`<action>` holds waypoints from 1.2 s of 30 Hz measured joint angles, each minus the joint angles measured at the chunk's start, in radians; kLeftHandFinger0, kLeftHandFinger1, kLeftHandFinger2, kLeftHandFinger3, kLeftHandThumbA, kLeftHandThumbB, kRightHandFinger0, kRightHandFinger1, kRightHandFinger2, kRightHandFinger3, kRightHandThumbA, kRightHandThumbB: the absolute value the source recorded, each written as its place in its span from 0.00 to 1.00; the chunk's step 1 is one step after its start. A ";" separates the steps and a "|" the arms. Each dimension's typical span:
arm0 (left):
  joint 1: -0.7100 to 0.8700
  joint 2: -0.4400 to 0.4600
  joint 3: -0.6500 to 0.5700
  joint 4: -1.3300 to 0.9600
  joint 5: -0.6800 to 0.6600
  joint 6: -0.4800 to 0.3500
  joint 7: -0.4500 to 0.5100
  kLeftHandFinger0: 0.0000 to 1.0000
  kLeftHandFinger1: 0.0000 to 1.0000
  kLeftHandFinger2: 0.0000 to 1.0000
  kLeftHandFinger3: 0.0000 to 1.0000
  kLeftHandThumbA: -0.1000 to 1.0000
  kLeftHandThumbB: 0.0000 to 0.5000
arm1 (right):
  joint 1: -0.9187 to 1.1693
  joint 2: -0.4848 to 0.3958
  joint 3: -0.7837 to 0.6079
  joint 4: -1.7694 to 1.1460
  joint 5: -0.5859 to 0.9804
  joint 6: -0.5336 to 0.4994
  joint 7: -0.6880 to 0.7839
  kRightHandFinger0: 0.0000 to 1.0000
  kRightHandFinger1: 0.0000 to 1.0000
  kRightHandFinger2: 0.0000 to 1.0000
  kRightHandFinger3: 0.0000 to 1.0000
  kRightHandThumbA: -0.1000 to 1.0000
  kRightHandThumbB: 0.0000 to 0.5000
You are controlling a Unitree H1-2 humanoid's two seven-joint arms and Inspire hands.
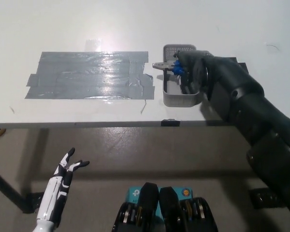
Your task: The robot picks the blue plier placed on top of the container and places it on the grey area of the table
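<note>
Head view
Worktop (87, 19): white, filling the upper half; front edge running across the middle, floor below.
Grey area (89, 75): strips of shiny grey tape laid side by side, left of centre, glare across the middle.
Container (176, 99): small grey tray just right of the grey area, near the front edge; perforated far end visible, right wall hidden behind the black arm.
Blue plier (168, 65): over the far part of the container, metal jaws pointing left past the container's left rim toward the tape; only a scrap of blue handle showing, the rest covered by the black fingers.
Right hand (189, 71): black, reaching in from the lower right, closed around the plier's handles above the container; whether the plier rests on the rim or hangs clear, cannot tell.
Right arm (251, 116): bulky, crossing the worktop's front edge and masking the surface right of the container.
Left hand (67, 166): white, low at lower left, below the worktop edge, fingers spread, holding nothing.
Small black clip (169, 122): on the front edge, just below the container.
Worktop leg (7, 191): dark, slanting at far lower left.
</note>
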 measured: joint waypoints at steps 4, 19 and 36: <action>-0.005 0.001 0.000 0.000 0.003 0.000 0.000 0.99 0.85 0.74 1.00 1.00 0.27 | 0.018 -0.005 0.021 -0.001 -0.024 -0.031 -0.079 0.25 0.32 0.45 0.68 0.00 0.47; -0.014 0.001 0.000 0.009 0.005 -0.002 0.000 0.95 0.82 0.77 1.00 1.00 0.25 | 0.043 -0.043 0.040 -0.010 -0.071 -0.138 -0.276 0.13 0.58 0.98 0.34 0.00 0.45; -0.016 0.001 -0.002 0.015 -0.032 -0.002 -0.028 1.00 1.00 1.00 1.00 1.00 0.39 | -0.038 -0.109 -0.114 -0.142 -0.071 -0.236 -0.409 0.00 0.52 0.94 0.89 0.00 0.42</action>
